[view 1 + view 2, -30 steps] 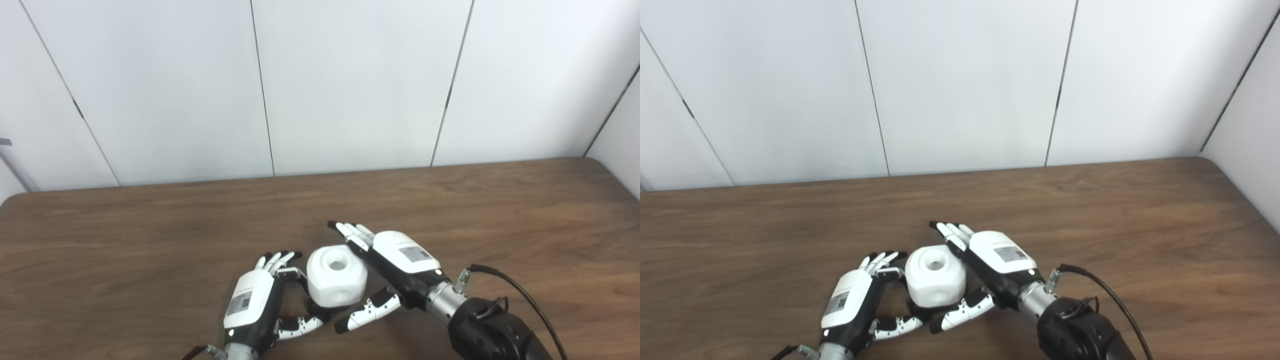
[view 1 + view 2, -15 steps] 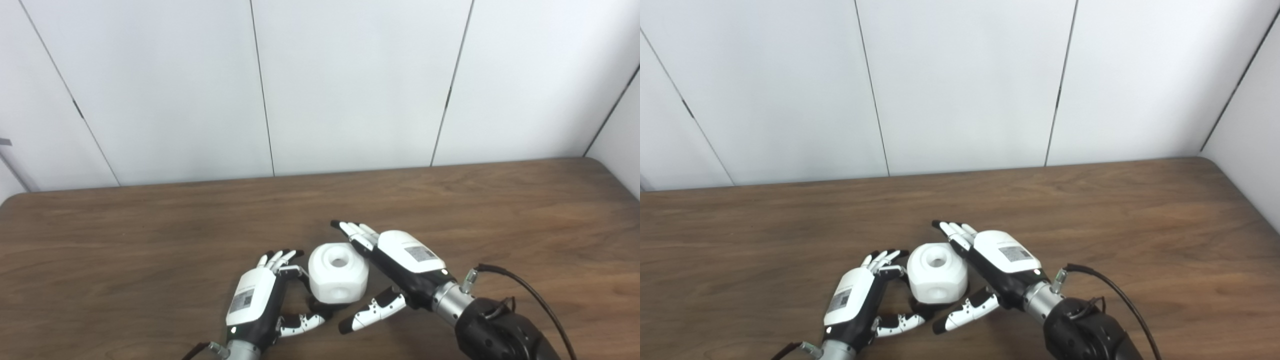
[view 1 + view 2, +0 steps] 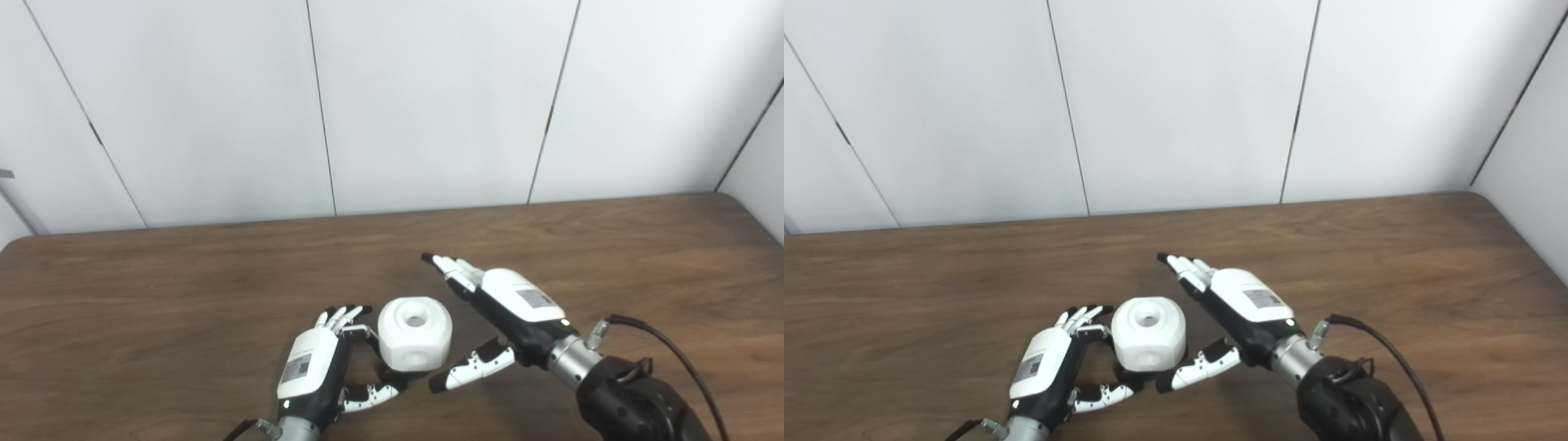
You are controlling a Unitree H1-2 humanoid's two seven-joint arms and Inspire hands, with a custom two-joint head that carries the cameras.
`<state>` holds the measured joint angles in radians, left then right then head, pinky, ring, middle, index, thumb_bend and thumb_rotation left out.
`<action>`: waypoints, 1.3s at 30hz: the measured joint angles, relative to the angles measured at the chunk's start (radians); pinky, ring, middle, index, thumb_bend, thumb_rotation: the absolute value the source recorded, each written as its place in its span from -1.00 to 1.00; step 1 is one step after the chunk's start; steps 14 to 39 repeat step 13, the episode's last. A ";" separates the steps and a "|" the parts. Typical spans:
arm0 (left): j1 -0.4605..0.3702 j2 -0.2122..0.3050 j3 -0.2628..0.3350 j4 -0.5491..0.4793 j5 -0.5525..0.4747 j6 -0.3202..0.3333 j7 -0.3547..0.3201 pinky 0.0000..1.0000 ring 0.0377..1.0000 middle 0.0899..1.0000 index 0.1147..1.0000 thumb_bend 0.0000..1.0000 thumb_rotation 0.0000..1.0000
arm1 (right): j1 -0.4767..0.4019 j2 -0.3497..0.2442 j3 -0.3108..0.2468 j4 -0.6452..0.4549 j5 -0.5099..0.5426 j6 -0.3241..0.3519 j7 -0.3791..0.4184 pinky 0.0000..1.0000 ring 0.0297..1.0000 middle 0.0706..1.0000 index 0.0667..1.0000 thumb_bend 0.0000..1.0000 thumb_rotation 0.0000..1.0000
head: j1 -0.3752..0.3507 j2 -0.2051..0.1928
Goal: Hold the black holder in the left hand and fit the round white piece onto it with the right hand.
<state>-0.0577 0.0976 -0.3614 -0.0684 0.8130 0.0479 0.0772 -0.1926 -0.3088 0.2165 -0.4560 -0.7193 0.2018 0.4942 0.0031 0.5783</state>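
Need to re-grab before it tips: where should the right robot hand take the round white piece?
Grip the round white piece across its flat side faces, coming from its right, where the right robot hand is open beside it. The holed top faces up, so leave it alone. The left robot hand flanks the left side.

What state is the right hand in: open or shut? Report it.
Open. The right hand has its fingers stretched out and its thumb spread, clear of the round white piece, holding nothing.

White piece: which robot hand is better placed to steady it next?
Left robot hand: its fingers sit beside the white piece. The right robot hand is open and apart from it.
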 measured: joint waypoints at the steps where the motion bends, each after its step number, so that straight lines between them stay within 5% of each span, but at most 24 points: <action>1: 0.000 0.000 0.000 0.000 0.000 0.000 -0.001 1.00 0.88 0.76 -0.17 0.03 -0.90 | 0.000 -0.005 -0.005 0.000 0.003 0.000 0.000 0.94 1.00 1.00 1.00 1.00 0.10 | 0.000 0.000; 13: -0.002 0.008 0.007 -0.001 -0.022 0.002 -0.017 1.00 0.89 0.77 -0.17 0.03 -0.91 | 0.038 -0.054 -0.080 0.000 0.018 -0.001 -0.022 0.91 1.00 1.00 1.00 1.00 0.08 | -0.028 -0.006; 39: -0.002 0.008 0.007 -0.001 -0.022 0.002 -0.017 1.00 0.89 0.77 -0.17 0.03 -0.91 | 0.038 -0.054 -0.080 0.000 0.018 -0.001 -0.022 0.91 1.00 1.00 1.00 1.00 0.08 | -0.028 -0.006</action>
